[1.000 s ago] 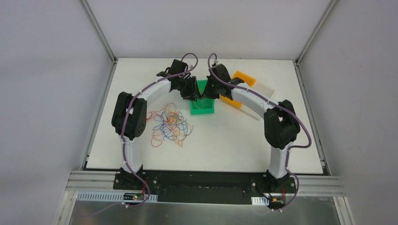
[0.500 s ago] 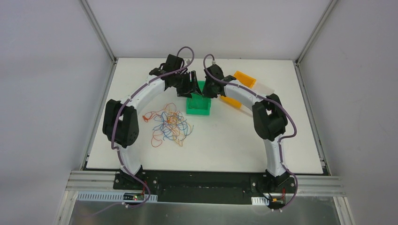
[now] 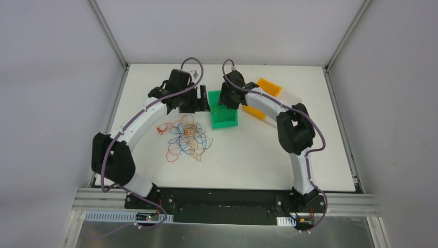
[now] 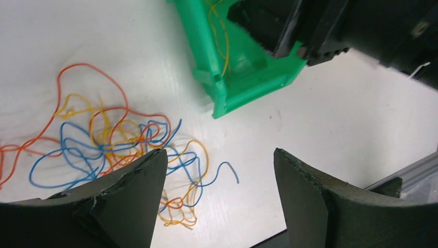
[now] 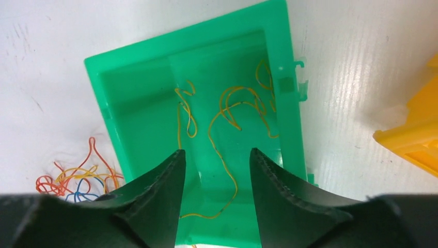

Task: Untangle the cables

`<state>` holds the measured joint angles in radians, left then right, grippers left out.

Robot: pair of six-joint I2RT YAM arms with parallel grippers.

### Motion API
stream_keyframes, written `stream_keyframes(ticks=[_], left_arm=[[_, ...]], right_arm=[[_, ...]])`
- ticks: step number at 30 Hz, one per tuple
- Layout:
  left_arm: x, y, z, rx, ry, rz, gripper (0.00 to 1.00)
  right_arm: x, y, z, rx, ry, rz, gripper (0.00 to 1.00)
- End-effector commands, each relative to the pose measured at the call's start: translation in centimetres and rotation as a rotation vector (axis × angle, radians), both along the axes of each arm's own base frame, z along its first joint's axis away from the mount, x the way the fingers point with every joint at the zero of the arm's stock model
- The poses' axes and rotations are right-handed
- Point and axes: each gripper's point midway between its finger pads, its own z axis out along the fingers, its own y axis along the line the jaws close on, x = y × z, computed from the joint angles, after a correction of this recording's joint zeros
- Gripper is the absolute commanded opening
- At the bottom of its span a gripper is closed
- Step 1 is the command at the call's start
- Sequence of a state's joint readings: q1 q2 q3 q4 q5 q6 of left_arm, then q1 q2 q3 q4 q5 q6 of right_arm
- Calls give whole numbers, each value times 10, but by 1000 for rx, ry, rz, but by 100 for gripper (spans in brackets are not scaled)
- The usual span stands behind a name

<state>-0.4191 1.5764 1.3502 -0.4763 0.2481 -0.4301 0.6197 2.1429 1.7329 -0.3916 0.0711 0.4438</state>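
Tangle of thin multicoloured wire cables (image 3: 185,135) toward the counter's (image 3: 268,155) left edge, judged part-sorted; left gripper (image 4: 219,155) and right gripper (image 5: 217,152) spread empty; one strand must be pinched next.

The yellow bin (image 5: 413,139) is cropped; the cables (image 4: 103,144) seemingly run offscreen.

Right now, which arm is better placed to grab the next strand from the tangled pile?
Left. The left gripper hangs open close to the cables; the right gripper is over the green bin, farther from the pile.
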Motion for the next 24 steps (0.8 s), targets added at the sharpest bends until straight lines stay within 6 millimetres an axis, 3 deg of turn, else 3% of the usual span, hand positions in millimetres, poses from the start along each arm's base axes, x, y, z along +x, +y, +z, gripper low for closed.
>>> stream_keyframes(ticks=[1, 7, 10, 14, 19, 24], left_arm=[[-19, 33, 7, 96, -79, 44, 78], [-53, 70, -36, 203, -4, 148, 92], [-70, 87, -60, 256, 30, 194, 93], [-83, 99, -77, 303, 48, 199, 91], [-90, 92, -99, 284, 113, 172, 87], [-92, 88, -118, 288, 161, 155, 83]], right_arm=[[-5, -1, 62, 55, -101, 14, 55], [-31, -12, 97, 109, -143, 37, 70], [-49, -21, 116, 137, -171, 49, 79], [-77, -49, 138, 151, -240, 30, 83], [-112, -90, 140, 144, -325, -8, 87], [-143, -124, 117, 99, -332, -33, 87]])
